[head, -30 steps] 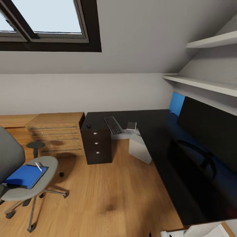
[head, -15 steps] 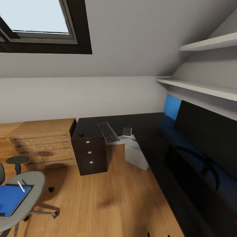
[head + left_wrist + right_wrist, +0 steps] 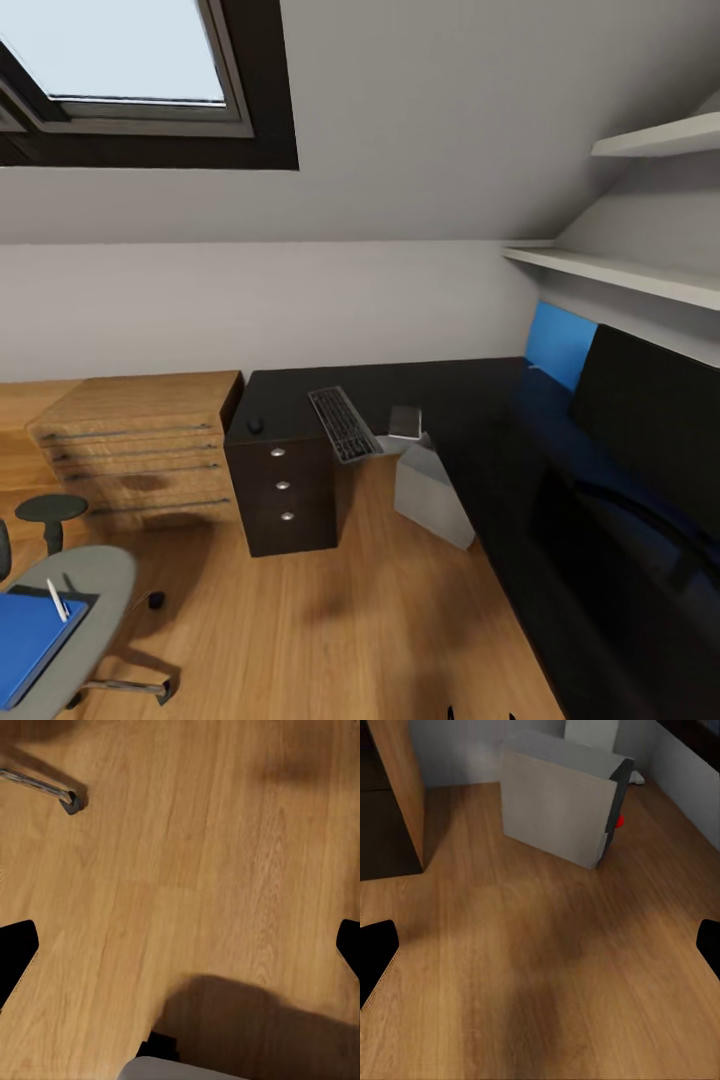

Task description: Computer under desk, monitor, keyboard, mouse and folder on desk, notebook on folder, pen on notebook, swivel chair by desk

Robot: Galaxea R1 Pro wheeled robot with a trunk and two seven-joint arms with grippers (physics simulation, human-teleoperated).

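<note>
The folder [image 3: 25, 640] lies on the swivel chair [image 3: 75, 610] with the pen [image 3: 57, 600] on top, well apart from the desk [image 3: 480, 400], where the keyboard [image 3: 343, 423] and mouse [image 3: 256, 425] already rest. Both arms hang low over the floor [image 3: 187, 870]; each wrist view shows 2 fingertips spread wide, gripping nothing.

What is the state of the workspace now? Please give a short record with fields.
keyboard: on the desk, overhanging its front edge
mouse: on the desk's far-left end, apart from the keyboard
folder: on the swivel chair seat
pen: on top of the folder
computer: on the floor by the desk
monitor: on the desk
left tool, right tool: open, empty
</note>
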